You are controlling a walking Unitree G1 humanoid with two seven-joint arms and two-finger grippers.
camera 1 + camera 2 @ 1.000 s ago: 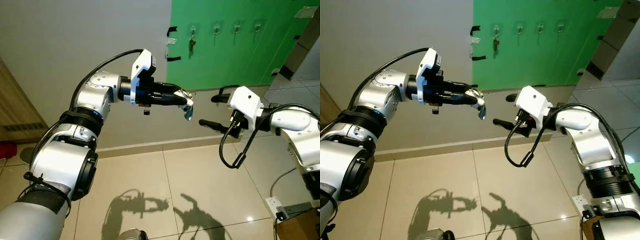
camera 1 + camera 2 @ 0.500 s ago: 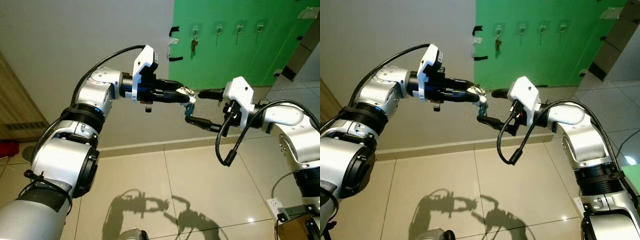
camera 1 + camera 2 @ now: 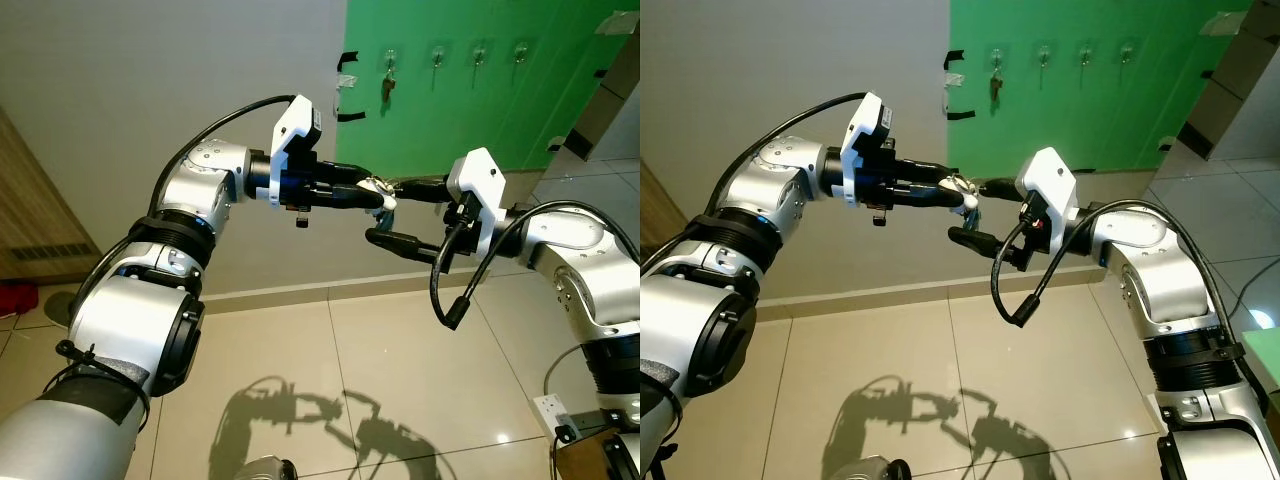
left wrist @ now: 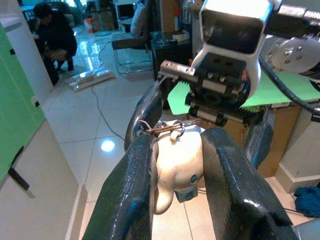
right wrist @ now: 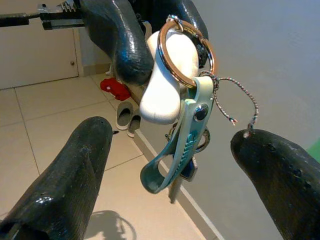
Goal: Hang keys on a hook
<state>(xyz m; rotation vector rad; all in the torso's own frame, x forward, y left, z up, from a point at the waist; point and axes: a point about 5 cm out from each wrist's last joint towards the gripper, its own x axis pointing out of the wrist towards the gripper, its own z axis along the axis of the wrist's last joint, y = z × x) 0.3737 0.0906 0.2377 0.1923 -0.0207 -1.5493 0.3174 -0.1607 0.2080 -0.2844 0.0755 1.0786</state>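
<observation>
Gripping key bunch (image 5: 172,100) by white fob, left gripper (image 3: 375,196) clamped shut below green hook board (image 3: 470,80). Right gripper (image 3: 385,212) wide open, fingers (image 5: 65,175) straddling dangling keys, not touching.

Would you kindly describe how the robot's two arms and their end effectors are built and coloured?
Both arms have rounded silver shells joined by black rings. Each wrist carries a white, boxy camera housing, and a black cable loops outside each arm. The left end effector and right end effector each have two long, glossy black fingers with rounded tips.
</observation>
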